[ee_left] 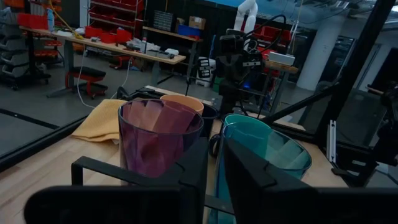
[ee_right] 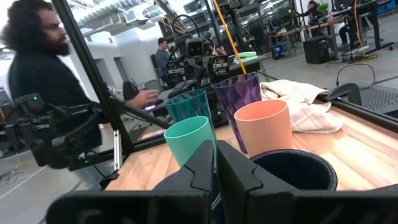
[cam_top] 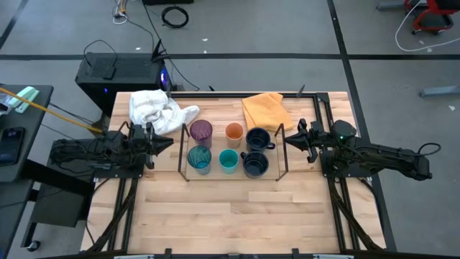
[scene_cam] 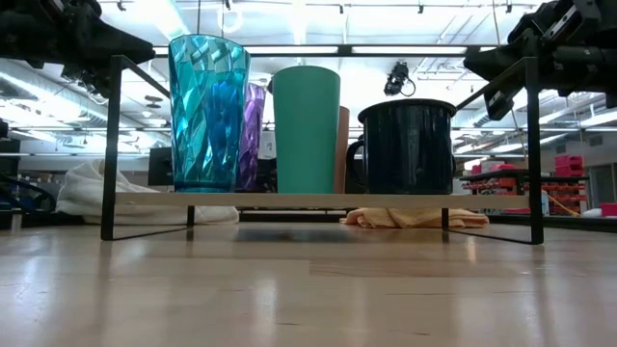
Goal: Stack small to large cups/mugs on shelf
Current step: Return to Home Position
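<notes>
We are looking past the left gripper, whose two dark fingers are sitting almost together with only a thin slit between them. Just beyond, the purple tumbler and the teal-blue patterned cup are standing side by side behind the black end bar of the shelf. The orange cup is peeking out behind the tumbler, and a yellow cloth is lying on the table.

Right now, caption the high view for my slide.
Six cups in two rows on the wire shelf, left gripper and right gripper parked at its ends.
</notes>
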Motion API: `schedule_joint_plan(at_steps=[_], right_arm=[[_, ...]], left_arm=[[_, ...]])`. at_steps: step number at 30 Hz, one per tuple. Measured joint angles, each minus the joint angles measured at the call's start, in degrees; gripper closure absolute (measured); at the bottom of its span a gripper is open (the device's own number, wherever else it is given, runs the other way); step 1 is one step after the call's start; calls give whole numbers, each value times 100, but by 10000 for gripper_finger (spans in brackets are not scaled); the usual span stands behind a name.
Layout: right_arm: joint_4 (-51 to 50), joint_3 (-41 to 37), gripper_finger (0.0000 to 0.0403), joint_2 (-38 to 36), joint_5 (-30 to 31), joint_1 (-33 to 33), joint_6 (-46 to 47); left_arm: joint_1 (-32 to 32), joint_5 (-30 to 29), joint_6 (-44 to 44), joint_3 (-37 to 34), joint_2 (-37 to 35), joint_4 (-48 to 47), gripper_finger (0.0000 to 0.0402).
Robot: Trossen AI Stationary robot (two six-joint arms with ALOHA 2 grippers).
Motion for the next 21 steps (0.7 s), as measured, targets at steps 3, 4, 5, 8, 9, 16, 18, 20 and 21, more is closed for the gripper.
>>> schedule_joint_plan(at_steps=[3, 4, 5, 8, 9, 16, 18, 20, 21], right_arm=[[0, 0, 377, 0, 0, 0, 0], [0, 0, 377, 0, 0, 0, 0], [0, 0, 377, 0, 0, 0, 0], [0, 0, 377, 0, 0, 0, 0], [1, 0, 377, 0, 0, 0, 0], [0, 0, 377, 0, 0, 0, 0], [2, 0, 377, 0, 0, 2, 0], [0, 0, 377, 0, 0, 2, 0], [2, 0, 377, 0, 0, 2, 0]], left_arm=[[0, -1, 0, 0, 0, 0, 344], [0, 0, 1, 0, 0, 0, 346], [0, 0, -1, 0, 0, 0, 347], [0, -2, 1, 0, 0, 0, 351], [-2, 0, 1, 0, 0, 0, 351], [-2, -2, -3, 0, 0, 0, 343], [0, 0, 4, 0, 0, 2, 341], [-2, -2, -3, 0, 0, 0, 340], [-1, -2, -3, 0, 0, 1, 340]])
